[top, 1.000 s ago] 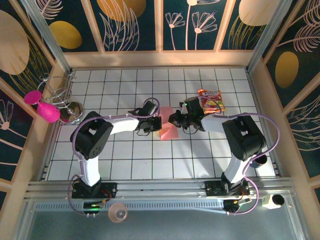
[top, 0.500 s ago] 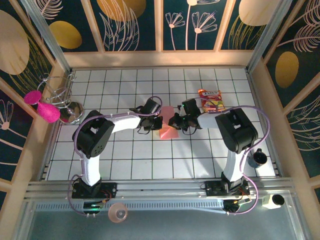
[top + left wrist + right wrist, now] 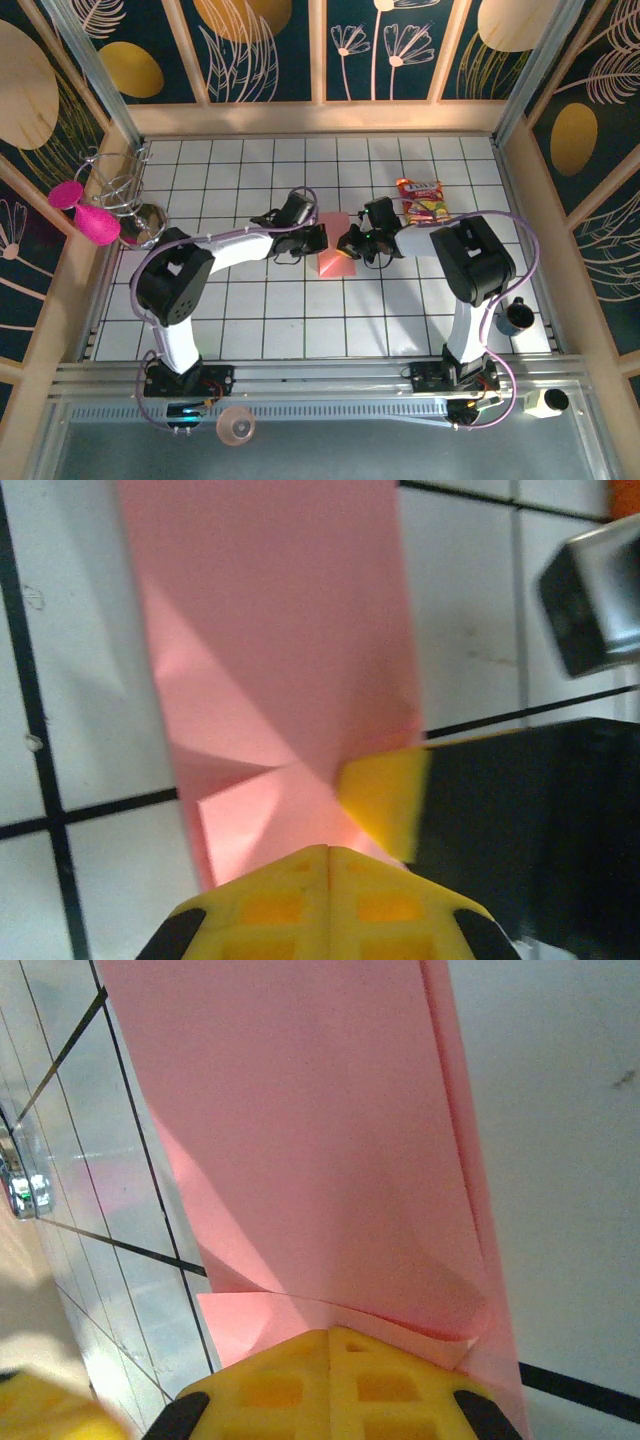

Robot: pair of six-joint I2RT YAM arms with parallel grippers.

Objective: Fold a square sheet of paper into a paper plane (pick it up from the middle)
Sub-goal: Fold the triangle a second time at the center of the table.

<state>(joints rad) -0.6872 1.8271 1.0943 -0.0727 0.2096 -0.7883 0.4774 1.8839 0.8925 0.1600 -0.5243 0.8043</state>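
- Left gripper [image 3: 316,240]: fingers pressed together, empty, above the square sheet of paper [image 3: 334,262]. In the left wrist view the yellow pads [image 3: 270,910] meet in a single seam, and the pink sheet [image 3: 270,650] fans out directly ahead of them.
- Right gripper [image 3: 347,243]: fingers likewise closed, tips pressing down on the sheet. In the right wrist view the paper [image 3: 300,1130] lies under the joined pads [image 3: 390,1390] and runs forward, with folded layers overlapping just beyond the tips.
- Sheet: partly folded and creased, pressed down by the right fingertips on the tiled table [image 3: 260,310].
- A yellow fingertip [image 3: 380,798] of the right arm meets the sheet just to the right of the left fingers.
- Snack packet [image 3: 423,200]: beyond the right fingers, apart from the sheet.
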